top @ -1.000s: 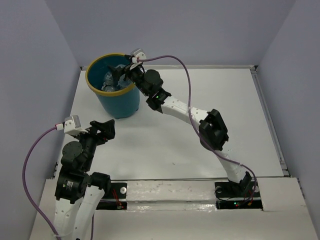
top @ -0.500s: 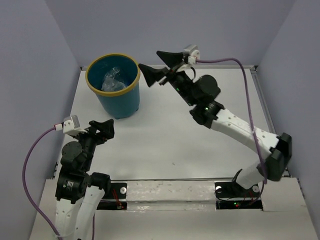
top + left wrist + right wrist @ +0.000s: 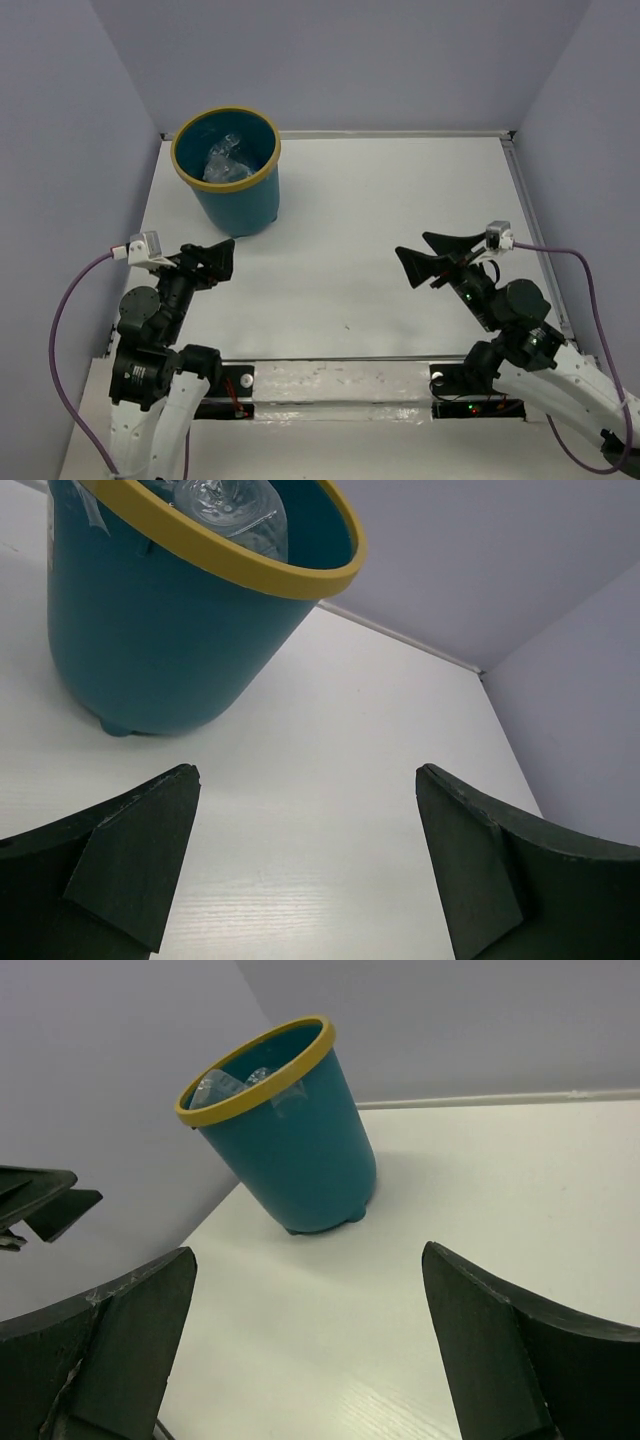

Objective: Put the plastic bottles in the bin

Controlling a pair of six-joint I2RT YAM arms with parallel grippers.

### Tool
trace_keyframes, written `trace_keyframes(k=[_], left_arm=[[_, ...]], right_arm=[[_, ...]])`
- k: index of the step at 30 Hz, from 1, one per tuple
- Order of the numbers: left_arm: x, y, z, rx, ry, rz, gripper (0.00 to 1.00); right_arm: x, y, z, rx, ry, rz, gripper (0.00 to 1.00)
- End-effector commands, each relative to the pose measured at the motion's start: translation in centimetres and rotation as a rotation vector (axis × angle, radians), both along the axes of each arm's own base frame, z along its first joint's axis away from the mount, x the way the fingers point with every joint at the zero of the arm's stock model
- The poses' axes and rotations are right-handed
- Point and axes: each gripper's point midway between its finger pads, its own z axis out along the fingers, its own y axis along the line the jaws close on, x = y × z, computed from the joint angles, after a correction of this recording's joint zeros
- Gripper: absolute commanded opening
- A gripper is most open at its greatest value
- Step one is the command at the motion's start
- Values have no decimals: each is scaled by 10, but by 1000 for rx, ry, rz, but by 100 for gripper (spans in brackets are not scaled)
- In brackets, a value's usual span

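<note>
Teal bin (image 3: 240,205), yellow rim, upright at far left of table (image 3: 380,200); clear bottles (image 3: 222,160) heaped inside, below the rim. Left gripper (image 3: 218,260) near the bin's foot on the near side, jaws spread wide, nothing between them; its wrist view has the bin close ahead and to the left, one clear bottle showing over the rim. Right gripper (image 3: 411,244) well apart from the bin, at near right of table, pointing left toward it, jaws likewise wide apart and holding nothing; bin stands far off in its wrist view. Change: a second back the right gripper was at the bin's mouth; half a second back it hung just right of the rim, jaws spread; now drawn back across the table to its own base side. Left gripper much as before. Bin not shifted. Count: one bin, two grippers; bottles a tangled clear heap, two or three outlines made out, true number not tellable
</note>
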Motion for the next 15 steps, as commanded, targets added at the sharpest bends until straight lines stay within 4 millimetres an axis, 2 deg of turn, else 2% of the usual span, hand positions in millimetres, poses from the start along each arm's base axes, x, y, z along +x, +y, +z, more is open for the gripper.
trace_keyframes(k=[1, 3, 5, 8, 9, 12, 15], left_arm=[[-15, 1, 35, -19, -80, -9, 99], [-20, 7, 46, -14, -99, 14, 99], [-21, 8, 46, -8, -93, 16, 99], [-18, 2, 39, -26, -82, -8, 99], [-16, 0, 30, -34, -71, -13, 99], [-17, 0, 27, -56, -84, -12, 99], [-20, 2, 41, -69, -134, -9, 99]], right_arm=[[-13, -25, -35, 9, 94, -38, 100], [-14, -30, -46, -1, 103, -51, 100], [-14, -34, -46, 4, 96, -67, 100], [-12, -34, -43, 3, 99, -73, 100], [-11, -32, -44, 3, 111, -72, 100], [-11, -29, -38, 7, 113, -61, 100], [-14, -29, -10, 56, 78, -46, 100]])
